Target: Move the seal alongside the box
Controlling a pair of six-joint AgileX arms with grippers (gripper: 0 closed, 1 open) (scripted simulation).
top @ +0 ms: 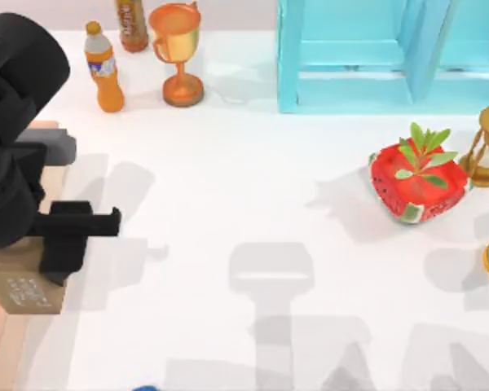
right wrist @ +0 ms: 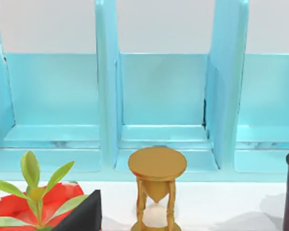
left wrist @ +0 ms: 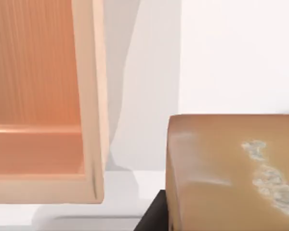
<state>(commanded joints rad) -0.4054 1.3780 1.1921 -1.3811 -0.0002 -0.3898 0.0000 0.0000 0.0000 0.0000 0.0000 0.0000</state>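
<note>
Beside box point(left wrist: 89, 96) rim, seal point(top: 24, 285)

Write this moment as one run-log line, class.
left gripper: at table's left edge, over seal | seal: beside box rim, apart | right arm: parked, faces blue shelf

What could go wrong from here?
The seal under the left gripper is close to the box rim; drifting that way could clip the rim or drop it inside, not alongside.
The left arm covers part of the seal from above, so its footing is hard to confirm.
Right gripper idles by the hourglass.
</note>
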